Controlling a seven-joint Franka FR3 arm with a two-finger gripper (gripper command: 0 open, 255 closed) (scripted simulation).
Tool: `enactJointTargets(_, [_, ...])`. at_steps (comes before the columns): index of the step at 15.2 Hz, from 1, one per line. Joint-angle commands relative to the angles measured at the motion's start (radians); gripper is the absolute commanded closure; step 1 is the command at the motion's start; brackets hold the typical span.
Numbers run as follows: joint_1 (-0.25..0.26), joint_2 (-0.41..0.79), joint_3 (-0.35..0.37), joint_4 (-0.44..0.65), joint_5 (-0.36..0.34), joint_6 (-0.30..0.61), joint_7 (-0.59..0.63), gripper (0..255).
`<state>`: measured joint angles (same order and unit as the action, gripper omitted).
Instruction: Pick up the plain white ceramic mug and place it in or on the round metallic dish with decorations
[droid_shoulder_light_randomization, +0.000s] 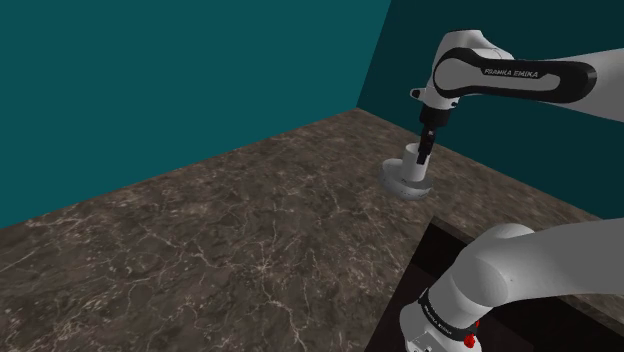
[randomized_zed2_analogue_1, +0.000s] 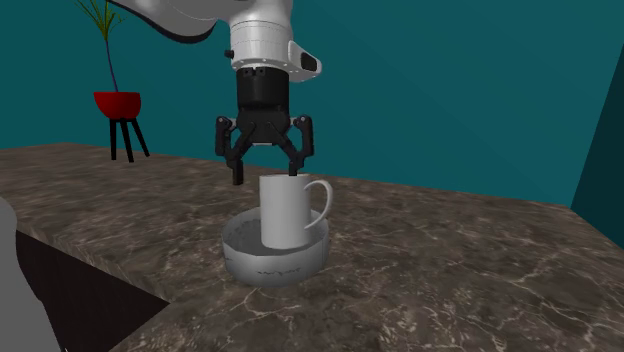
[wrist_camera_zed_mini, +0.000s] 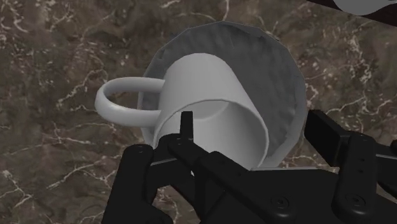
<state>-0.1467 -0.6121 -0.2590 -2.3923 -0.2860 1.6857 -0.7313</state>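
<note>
Gripper (randomized_zed2_analogue_1: 267, 176) wide apart, holds nothing, reaches below mug rim, one finger inside mug, other outside. White mug (randomized_zed2_analogue_1: 284, 212) stands upright inside round grey dish (randomized_zed2_analogue_1: 270, 266) on surface (randomized_zed2_analogue_1: 450, 270), handle out to side. Mug right under gripper, so way out looks straight up

Worktop (droid_shoulder_light_randomization: 200, 260) before me: dark brown stone look, pale veins all over, flat. Two teal walls behind it. Lighter wall (droid_shoulder_light_randomization: 150, 80) spans shoulder view's left, darker wall (droid_shoulder_light_randomization: 400, 50) stands at its right. They meet in corner past worktop's far end. In second exterior view's upper left I see red pot (randomized_zed2_analogue_1: 117, 103) on black legged plant stand (randomized_zed2_analogue_1: 127, 142). Thin green stems (randomized_zed2_analogue_1: 103, 25) rise from pot. Cannot tell whether plant stand rests on worktop or behind it.
</note>
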Motion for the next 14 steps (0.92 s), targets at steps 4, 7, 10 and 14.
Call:
enactJointTargets(4, [0.006,0.010,0.013,0.071,0.013,-0.063,-0.003,0])
enactJointTargets(7, [0.012,0.022,0.024,0.139,0.023,-0.118,-0.007,0])
enactJointTargets(10, [0.012,0.022,0.024,0.139,0.023,-0.118,-0.007,0])
enactJointTargets(14, [0.012,0.022,0.024,0.139,0.023,-0.118,-0.007,0])
